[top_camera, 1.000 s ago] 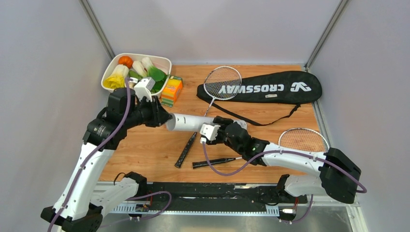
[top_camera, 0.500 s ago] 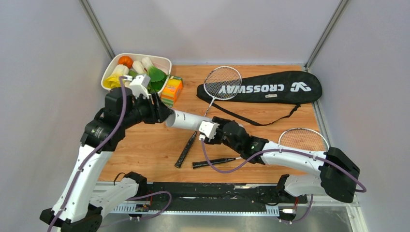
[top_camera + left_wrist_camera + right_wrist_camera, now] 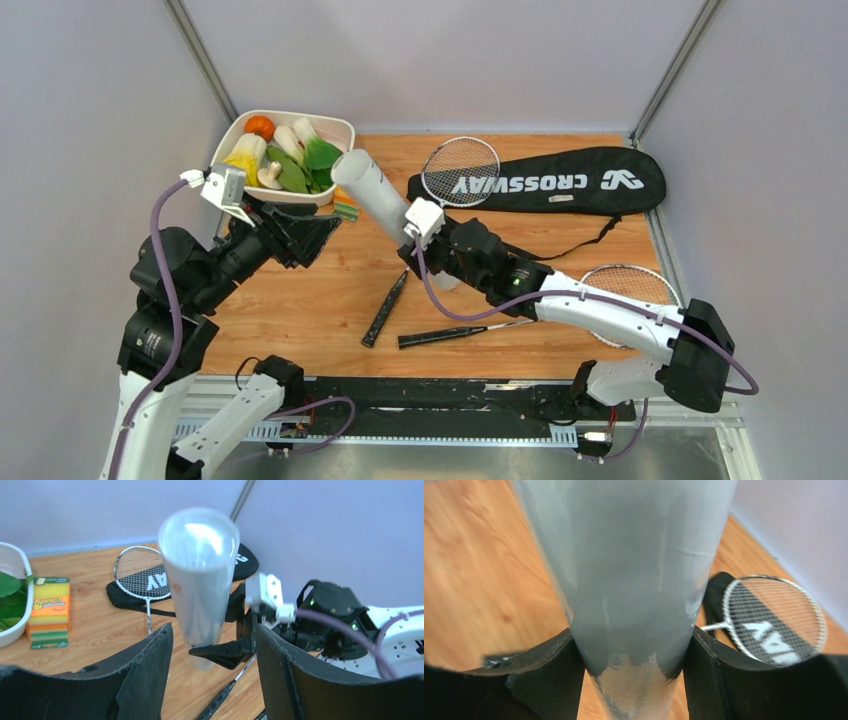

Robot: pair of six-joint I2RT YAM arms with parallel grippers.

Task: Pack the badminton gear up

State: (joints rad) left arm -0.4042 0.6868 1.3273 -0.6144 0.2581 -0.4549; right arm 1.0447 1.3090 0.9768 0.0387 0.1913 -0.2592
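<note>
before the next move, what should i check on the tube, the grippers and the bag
1. Right gripper shut on the white tube: ok.
2. Left gripper open, apart from the tube: ok.
3. Tube raised at a tilt, not lying flat: ok.
4. Shuttlecocks inside the tube: cannot tell, none in view.
5. CROSSWAY bag free to open: not ok, a racket head lies on its end.

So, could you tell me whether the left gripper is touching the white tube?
Apart. The top view shows a gap between the left gripper and the white tube, held by the right gripper.
</note>
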